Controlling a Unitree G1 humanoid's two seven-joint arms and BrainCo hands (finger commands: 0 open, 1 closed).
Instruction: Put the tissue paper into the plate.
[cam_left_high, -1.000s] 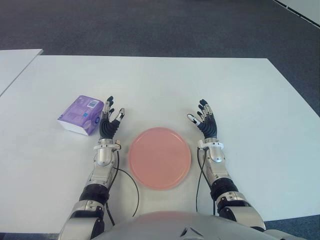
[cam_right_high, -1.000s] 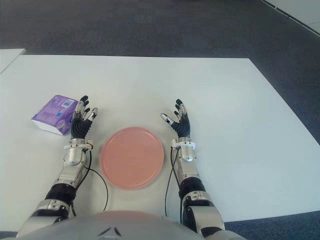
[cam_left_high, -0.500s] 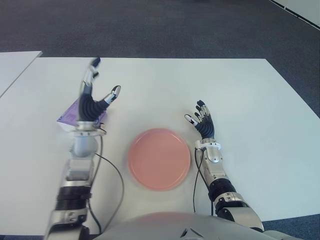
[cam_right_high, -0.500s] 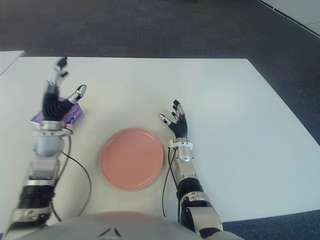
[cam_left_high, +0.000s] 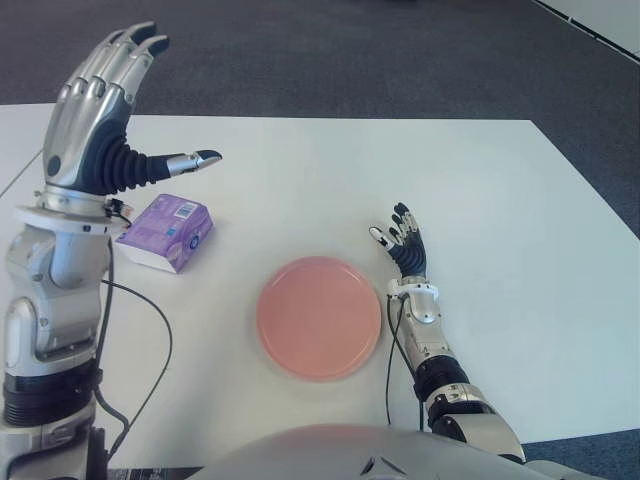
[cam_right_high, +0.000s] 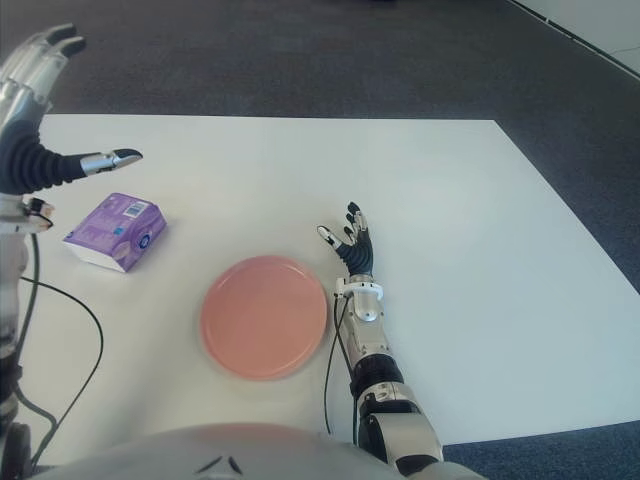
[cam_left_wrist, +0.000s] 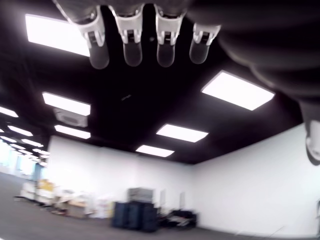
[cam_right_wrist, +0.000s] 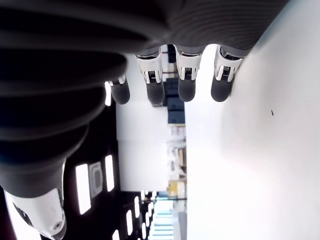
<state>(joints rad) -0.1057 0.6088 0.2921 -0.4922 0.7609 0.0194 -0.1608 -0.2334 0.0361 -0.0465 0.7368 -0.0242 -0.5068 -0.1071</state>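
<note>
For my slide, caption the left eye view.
Left hand raised open above the tissue pack; pink plate empty.

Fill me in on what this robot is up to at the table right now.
The robot is setting up to move the tissue pack into the pink plate, but nothing is grasped yet. Its left hand is raised high above the white table, fingers spread, showing just above the pack, which lies on the table left of the plate. The plate holds nothing. The right hand is open beside the plate's right edge, idle.
</note>
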